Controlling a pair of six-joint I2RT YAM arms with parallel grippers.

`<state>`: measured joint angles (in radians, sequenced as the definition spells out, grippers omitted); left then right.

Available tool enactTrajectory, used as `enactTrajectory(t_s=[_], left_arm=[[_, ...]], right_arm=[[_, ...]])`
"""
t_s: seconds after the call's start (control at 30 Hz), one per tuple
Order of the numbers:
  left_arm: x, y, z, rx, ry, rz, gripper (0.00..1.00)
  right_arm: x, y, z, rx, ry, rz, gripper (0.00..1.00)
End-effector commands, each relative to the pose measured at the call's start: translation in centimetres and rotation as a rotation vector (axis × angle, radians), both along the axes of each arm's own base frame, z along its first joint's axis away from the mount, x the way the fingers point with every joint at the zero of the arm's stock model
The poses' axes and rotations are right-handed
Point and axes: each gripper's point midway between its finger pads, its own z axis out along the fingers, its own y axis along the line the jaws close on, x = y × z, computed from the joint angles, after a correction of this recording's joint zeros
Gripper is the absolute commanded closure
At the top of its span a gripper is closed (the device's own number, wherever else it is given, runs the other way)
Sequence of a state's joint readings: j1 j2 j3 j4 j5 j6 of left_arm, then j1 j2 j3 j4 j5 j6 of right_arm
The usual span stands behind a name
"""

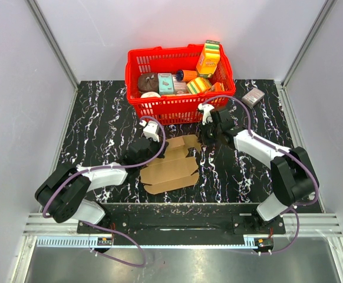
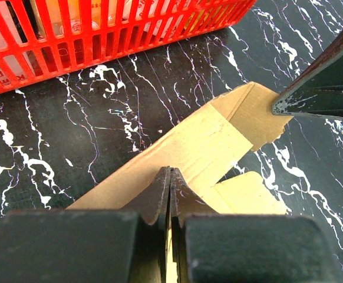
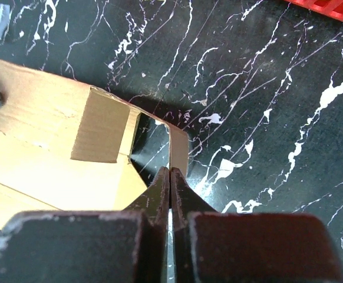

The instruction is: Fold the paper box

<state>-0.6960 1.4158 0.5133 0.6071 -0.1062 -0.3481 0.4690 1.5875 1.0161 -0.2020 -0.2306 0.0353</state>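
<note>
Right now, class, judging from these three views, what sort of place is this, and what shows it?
Probably a robotics lab test cell: black-and-white robot arms mounted on a black marble-patterned table, plain white enclosing wall panels, and a red plastic basket of packaged goods as props.

The top camera is fixed above and behind both arms. It looks down and forward over the whole table (image 1: 95, 135) from rather far, with the arm bases at the bottom edge and the red basket (image 1: 180, 103) at the far side. The left wrist camera sits just behind the left claw (image 2: 170, 174). It looks along the fingers, low and very near, towards the basket. The right wrist camera sits just behind the right claw (image 3: 170, 172) and looks more steeply down on the table, also very near. All three views share the paper box (image 1: 170, 171). The left wrist view also catches the right claw at its right edge.
</note>
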Motion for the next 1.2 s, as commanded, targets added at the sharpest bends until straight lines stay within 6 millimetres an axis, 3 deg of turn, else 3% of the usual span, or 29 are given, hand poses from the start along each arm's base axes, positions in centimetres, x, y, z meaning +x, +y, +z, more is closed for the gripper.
enactTrajectory(t_s=[0.0,0.33,0.9,1.03,1.17], left_arm=[[-0.2,-0.7,1.1,-0.043,-0.017,-0.030,1.00],[-1.3,-1.3,0.9,-0.045,-0.006,-0.052,1.00],[-1.9,-2.1,1.1,-0.050,-0.008,-0.069,1.00],[-1.9,-2.0,1.1,-0.048,-0.008,-0.065,1.00],[-1.9,-1.9,1.1,-0.046,-0.011,-0.061,1.00]], right_arm=[[1.4,1.9,2.7,0.122,0.002,-0.038,1.00],[1.5,3.1,3.9,0.212,0.049,-0.072,1.00],[0.9,3.8,3.8,0.254,0.081,-0.053,1.00],[1.3,2.7,4.3,0.200,0.036,-0.083,0.80],[1.0,0.9,5.1,0.137,-0.019,-0.114,0.71]])
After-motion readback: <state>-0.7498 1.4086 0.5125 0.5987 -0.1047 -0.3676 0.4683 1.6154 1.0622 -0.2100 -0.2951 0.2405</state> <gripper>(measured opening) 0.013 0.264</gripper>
